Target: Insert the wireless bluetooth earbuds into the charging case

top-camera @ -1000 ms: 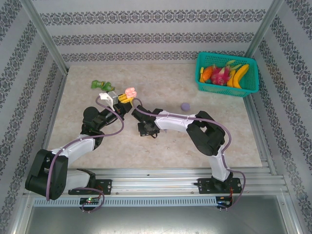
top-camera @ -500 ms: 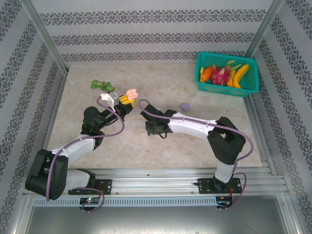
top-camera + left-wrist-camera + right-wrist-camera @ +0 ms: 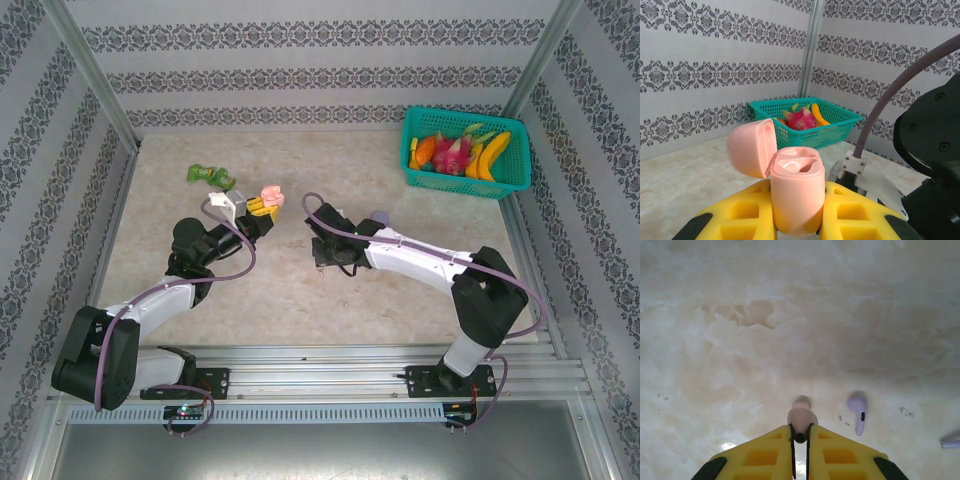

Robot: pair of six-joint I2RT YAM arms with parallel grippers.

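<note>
1. Top view: you're holding the left claw (image 3: 261,204) up off the desk (image 3: 180,150) with the pink charging case (image 3: 270,194) clamped in it. My read is that it's serving as a fixed target, so the other arm only has to bring things to it. Your right arm is reaching in toward the middle of the desk, well apart from the case. A lilac case (image 3: 381,214) is sitting just behind that arm, and the teal basket (image 3: 412,150) of fruit is parked in the far right corner, out of the way.

2. Left wrist view: the left claw (image 3: 797,222) is gripping the pink charging case (image 3: 796,197) by its body, upright, with the lid (image 3: 752,147) flipped open to the left. That leaves the slots on top facing up and unobstructed. I can't tell whether a bud is sitting in there already.

3. Right wrist view: the right claw (image 3: 799,438) is closed on a pale pink earbud (image 3: 801,417), pinching it right at the fingertips with the round head poking out front. That's handy, since the claw isn't covering the end that's leading. It's hanging over bare desk, not over the case. A lilac earbud (image 3: 858,410) is lying on the desk just to its right, waiting its turn.
</note>
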